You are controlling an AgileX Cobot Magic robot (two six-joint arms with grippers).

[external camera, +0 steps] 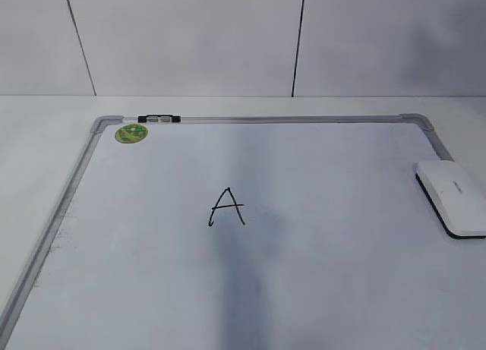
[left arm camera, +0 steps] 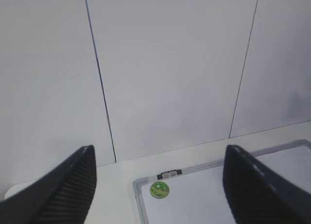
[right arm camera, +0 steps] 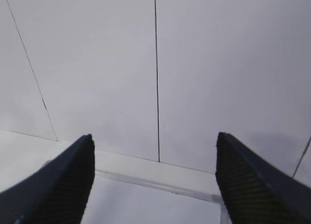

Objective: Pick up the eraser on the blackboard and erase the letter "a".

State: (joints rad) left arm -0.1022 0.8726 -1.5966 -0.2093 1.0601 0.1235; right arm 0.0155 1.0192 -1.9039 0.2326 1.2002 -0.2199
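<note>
The eraser [external camera: 452, 197], a flat white block with a black underside edge, lies at the right edge of the blackboard [external camera: 342, 274], which is pale with a silver frame. A tall pointed capital "A" [external camera: 227, 206] is written near the board's middle. No small lowercase "a" shows in any view. My left gripper [left arm camera: 160, 153] is open and empty, held high, short of the board's far left corner [left arm camera: 204, 199]. My right gripper [right arm camera: 154, 139] is open and empty, held high, short of the board's far edge [right arm camera: 146, 204]. Neither gripper shows in the exterior view.
A round green magnet [external camera: 130, 133] sits in the board's far left corner and also shows in the left wrist view [left arm camera: 159, 189]. A black and silver clip [external camera: 159, 119] sits on the far frame. A white panelled wall stands behind the white table.
</note>
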